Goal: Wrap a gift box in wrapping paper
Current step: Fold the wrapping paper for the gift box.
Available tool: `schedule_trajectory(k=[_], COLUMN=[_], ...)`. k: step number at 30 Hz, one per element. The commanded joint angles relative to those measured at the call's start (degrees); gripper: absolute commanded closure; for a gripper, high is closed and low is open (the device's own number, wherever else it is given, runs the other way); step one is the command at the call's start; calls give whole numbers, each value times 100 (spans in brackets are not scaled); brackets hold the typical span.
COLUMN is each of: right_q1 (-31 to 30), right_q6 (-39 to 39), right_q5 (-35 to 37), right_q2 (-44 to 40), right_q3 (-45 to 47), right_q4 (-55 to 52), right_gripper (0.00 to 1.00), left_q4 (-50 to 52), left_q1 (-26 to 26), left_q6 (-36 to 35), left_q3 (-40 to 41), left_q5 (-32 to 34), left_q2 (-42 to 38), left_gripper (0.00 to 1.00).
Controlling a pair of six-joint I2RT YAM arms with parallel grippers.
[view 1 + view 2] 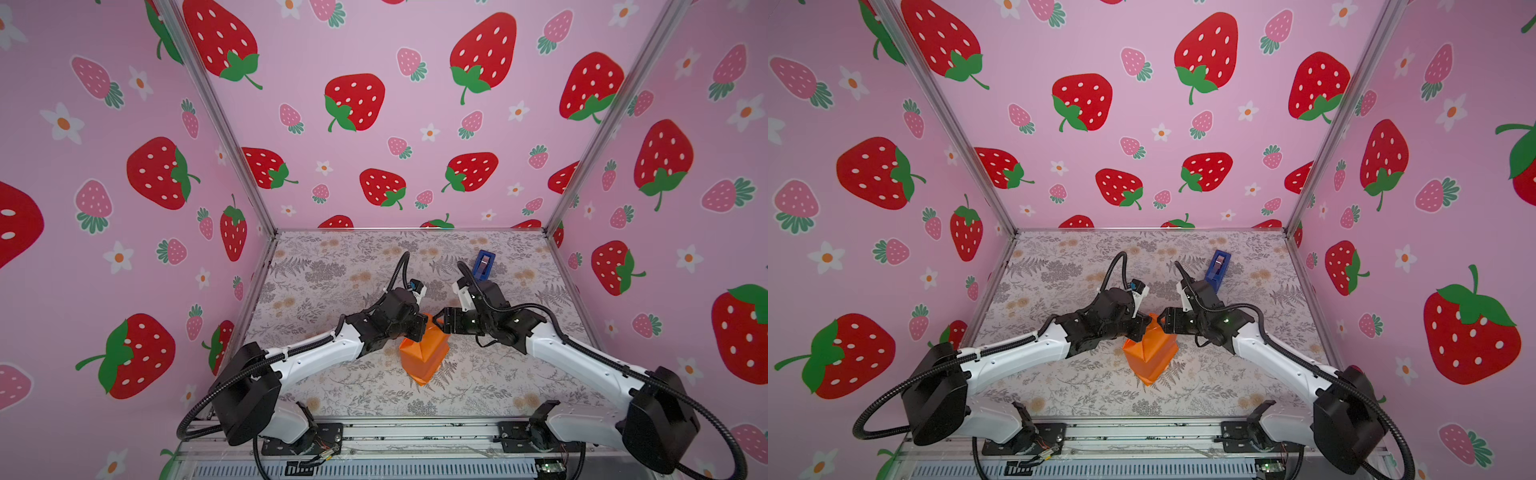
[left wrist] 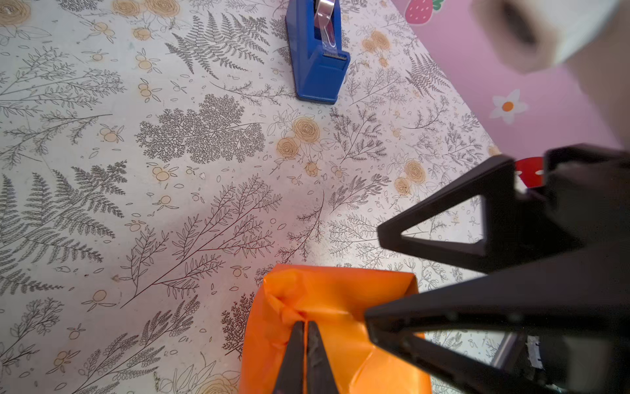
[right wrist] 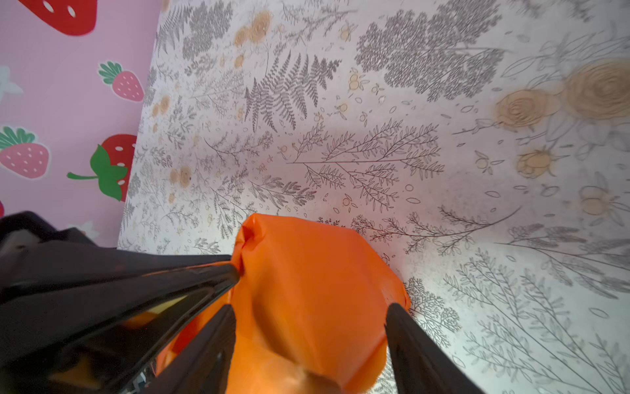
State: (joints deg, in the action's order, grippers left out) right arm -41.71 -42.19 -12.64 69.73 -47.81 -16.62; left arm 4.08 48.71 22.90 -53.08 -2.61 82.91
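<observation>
1. At centre counter (image 1: pixel 324 266), my left claw (image 2: pixel 305 325) is pinched tight on a crest of the wrapping paper (image 1: pixel 424 353).
2. Orange paper sits folded as a parcel between both claws.
3. My right claw (image 3: pixel 311 306) straddles it, spread wide.
4. Far right, a blue tape dispenser (image 1: pixel 483 264) stands apart.

Table (image 1: pixel 332 266) is covered by a grey floral sheet. Two items are noted on it: a parcel closed in orange wrapping paper (image 1: pixel 424 353) near the centre, and a blue tape dispenser (image 1: pixel 483 264) set apart toward the back.
</observation>
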Motion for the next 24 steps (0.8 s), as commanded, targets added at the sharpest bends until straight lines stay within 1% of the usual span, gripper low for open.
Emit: schedule_trajectory(k=[1, 3, 7, 9, 11, 14, 15, 21, 24], right_q1=[90, 119, 125, 129, 123, 134, 144, 326, 425], right_q6=[-457, -843, -2126, -2757, -3036, -2867, -2795, -2501, -2413], right_q5=[179, -136, -1083, -1299, -1391, -1425, -1441, -1556, -1583], right_q2=[-408, -615, -993, -1084, -1011, -737, -656, -312, -307], right_q3=[-65, 255, 1317, 1811, 2044, 1931, 1881, 1717, 1733], right_q4=[-467, -266, 1493, 2515, 3166, 3239, 3212, 3159, 3089], right_gripper=[29, 31, 40, 41, 41, 41, 41, 44, 45], left_q4=[449, 475, 558, 579, 583, 619, 632, 399, 216], left_q1=[51, 51, 51, 51, 53, 51, 51, 17, -50], left_q6=[102, 92, 28, 4, -41, -70, -58, 150, 330], left_q3=[-66, -85, -147, -159, -159, -176, -176, -63, 26], left_q5=[-99, -75, -85, -110, -186, -291, -317, -486, -776], left_q2=[159, 156, 162, 161, 144, 141, 140, 80, 43], left_gripper=[99, 99, 99, 99, 97, 95, 93, 71, 62])
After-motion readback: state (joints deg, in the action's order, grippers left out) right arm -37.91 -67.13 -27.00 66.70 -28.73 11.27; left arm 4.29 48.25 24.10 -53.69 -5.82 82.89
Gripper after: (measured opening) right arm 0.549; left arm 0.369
